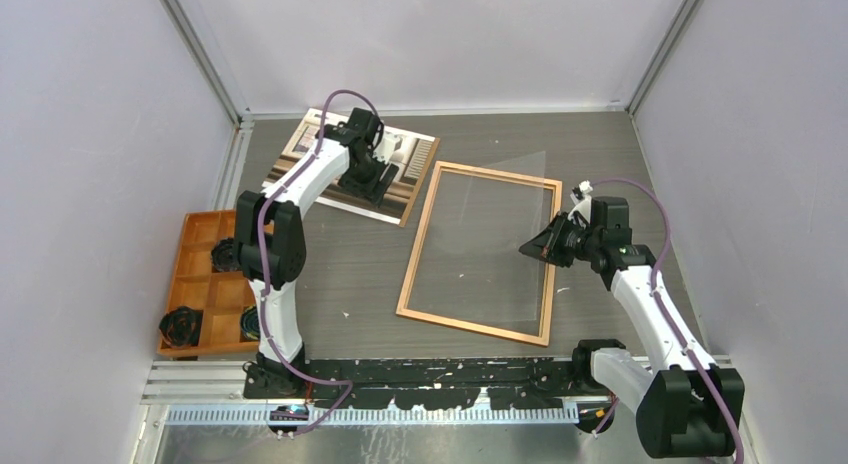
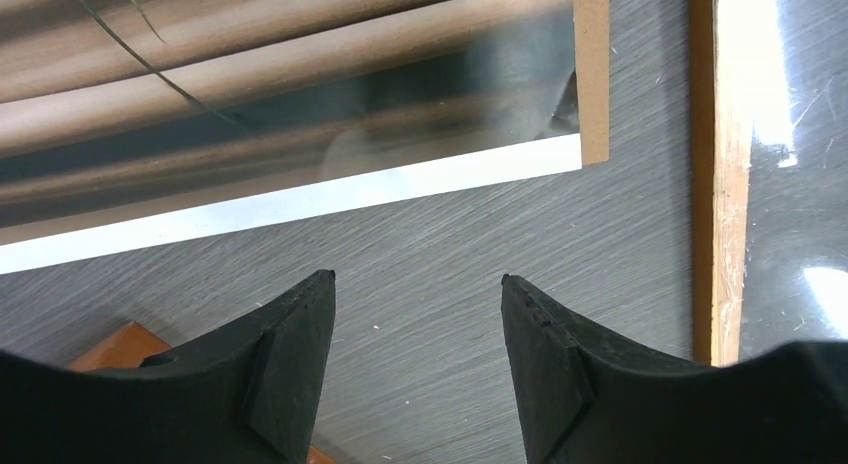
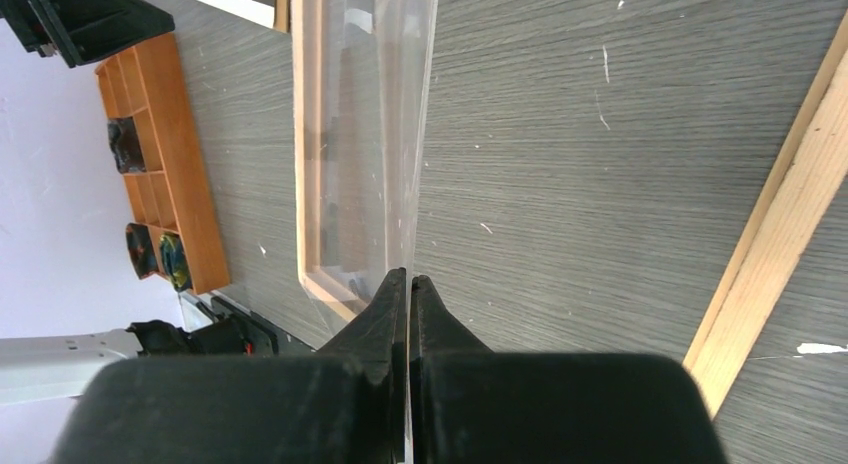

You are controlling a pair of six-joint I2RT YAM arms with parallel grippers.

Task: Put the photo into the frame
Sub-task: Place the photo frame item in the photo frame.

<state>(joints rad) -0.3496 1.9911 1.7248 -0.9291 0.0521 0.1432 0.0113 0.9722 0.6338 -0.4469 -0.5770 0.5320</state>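
Clearly the right pincer pinches the clear pane tilted above the frame; hold it high while the spread left pincer slides the photo from the far-left surface underneath

This is a robotics lab work cell: pale panel walls on aluminium posts box in a grey wood-grain table, with the left arm and right arm bolted to a metal rail.

Glossy photo, bare wooden frame, clear shiny sheet, matt grey grained table, matt black fingers.
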